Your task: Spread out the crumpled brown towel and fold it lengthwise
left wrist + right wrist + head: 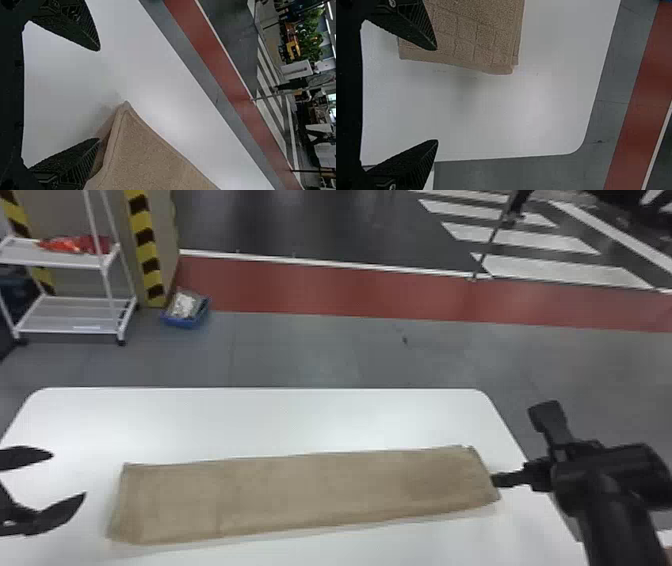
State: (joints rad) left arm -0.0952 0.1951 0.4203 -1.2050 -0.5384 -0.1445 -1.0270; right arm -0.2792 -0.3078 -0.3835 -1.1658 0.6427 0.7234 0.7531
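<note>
Both the left gripper (69, 474) at nine o'clock and the right gripper (436, 95) at three gape empty beside the brown towel (310, 492), a long strip on the white table (260, 415); it looks soft, light and floppy, so I'd pinch every layer near its end corners (505, 69).

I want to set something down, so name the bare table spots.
Free: the table between towel and far edge, also on the towel's near side. Crowded: both towel ends, with left hand and right hand close by.
</note>
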